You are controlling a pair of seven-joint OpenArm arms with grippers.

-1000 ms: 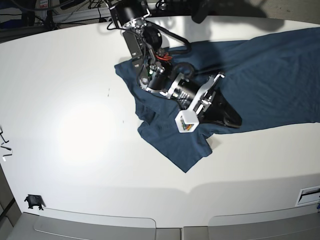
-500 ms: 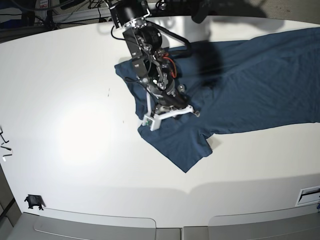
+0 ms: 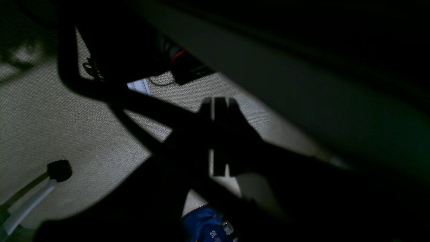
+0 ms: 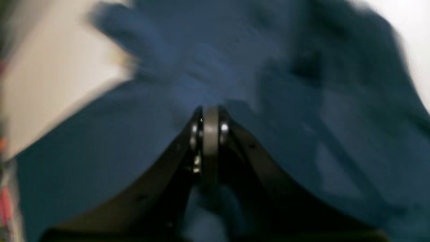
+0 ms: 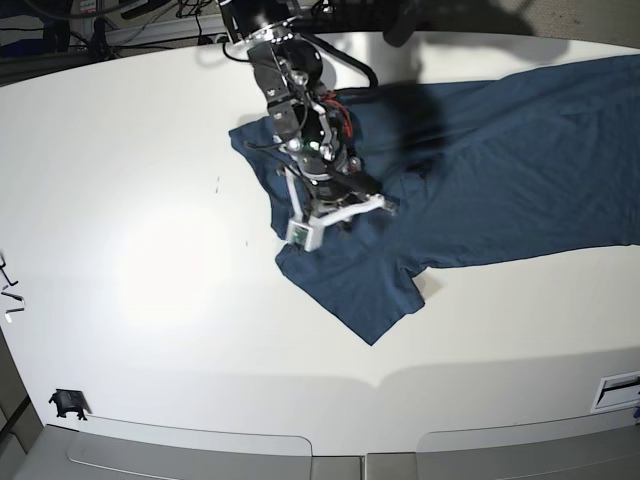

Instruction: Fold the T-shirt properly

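Your large dark navy-blue cotton T-shirt [image 5: 500, 170] lies spread and rumpled across the white tabletop [image 5: 150, 200], reaching from its middle to the far right edge, one short sleeve pointing toward the near edge. Your right hand [image 4: 210, 116], fingers pressed together and gripping nothing, hangs over the crumpled cloth by that sleeve. Your left hand [image 3: 220, 104], also closed and empty, sits off the tabletop above grey carpet [image 3: 50, 117].

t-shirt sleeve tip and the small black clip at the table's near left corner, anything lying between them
Nothing: in the base view the stretch of white table between the T-shirt sleeve tip and the black clip is bare.
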